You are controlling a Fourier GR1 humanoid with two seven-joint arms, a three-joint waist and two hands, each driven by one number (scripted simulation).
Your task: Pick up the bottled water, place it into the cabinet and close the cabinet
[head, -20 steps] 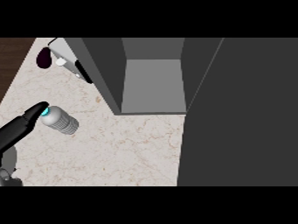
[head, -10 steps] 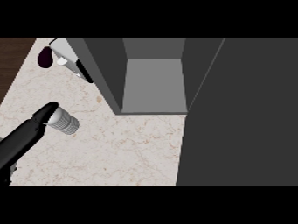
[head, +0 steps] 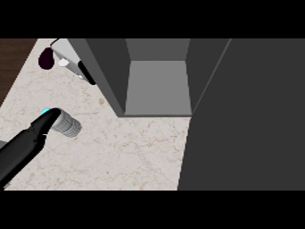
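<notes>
The cabinet stands open at the back of the marble counter, its grey inside bare to the shelf floor. Its open door is a broad dark slab filling the right side of the view and reaching down to the lower edge. Left of the cabinet, up in the far corner, sit a dark purple rounded thing and a grey and black appliance leaning against the cabinet's side wall; what they are exactly is hard to tell. Between the bottle and the cabinet's mouth lies only bare counter, though the cabinet's left wall stands nearest the bottle.

The bottled water stands upright on the left part of the counter, well short of the cabinet. Seen from above, its long axis runs from upper left to lower right, the blue cap end toward the upper left and the ribbed grey base toward the lower right.

The left hand comes in from the lower left, a long black shape whose tip rests across the cap end of the bottle and hides most of it. Whether its fingers are curled round the bottle or lie straight, I cannot tell.

Against half a second ago, the hand has barely moved; the bottle stands about where it did.
</notes>
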